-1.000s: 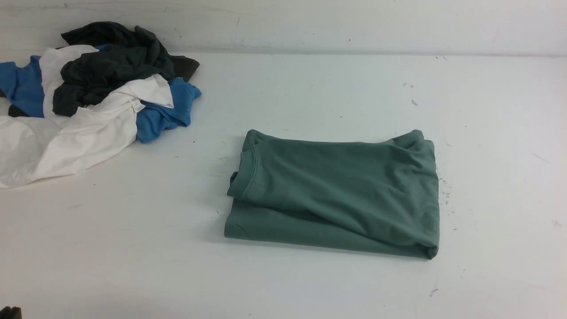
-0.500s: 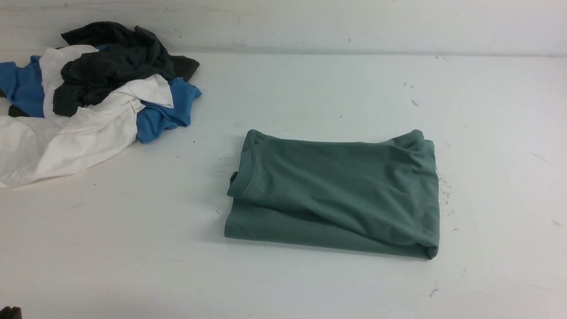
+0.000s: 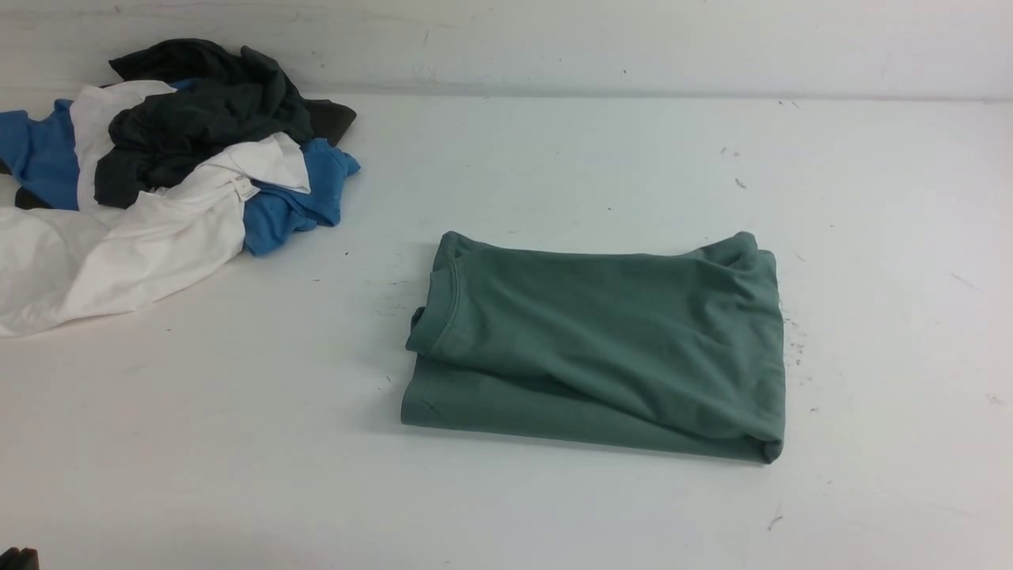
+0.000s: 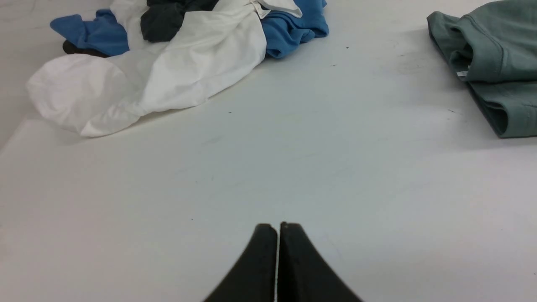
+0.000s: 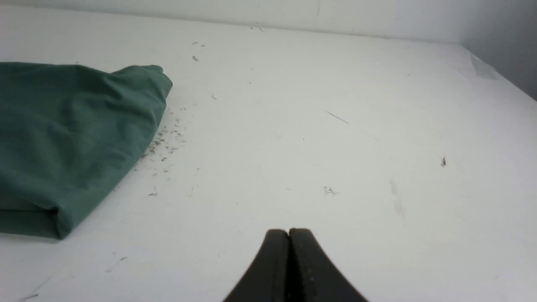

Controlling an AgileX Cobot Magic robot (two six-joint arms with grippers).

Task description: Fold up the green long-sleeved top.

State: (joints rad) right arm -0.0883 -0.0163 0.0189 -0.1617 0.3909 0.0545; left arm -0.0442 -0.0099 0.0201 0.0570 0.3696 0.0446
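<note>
Front view: green top (image 3: 609,348) folded mid-table (image 3: 554,514); clothes pile (image 3: 158,174) far-left.

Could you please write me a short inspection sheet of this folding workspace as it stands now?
Surface: white table, scuffed, with dark lint specks beside the shirt.
Job's things: green shirt lies folded in a compact rectangle, collar toward the robot's left.
Clutter: pile of dark, white and blue clothes at the far left, apart from the shirt.
Grippers: left gripper and right gripper both shut, holding nothing, clear of the shirt.
Cables: nothing seen.
Surroundings: plain white wall behind the table.
</note>
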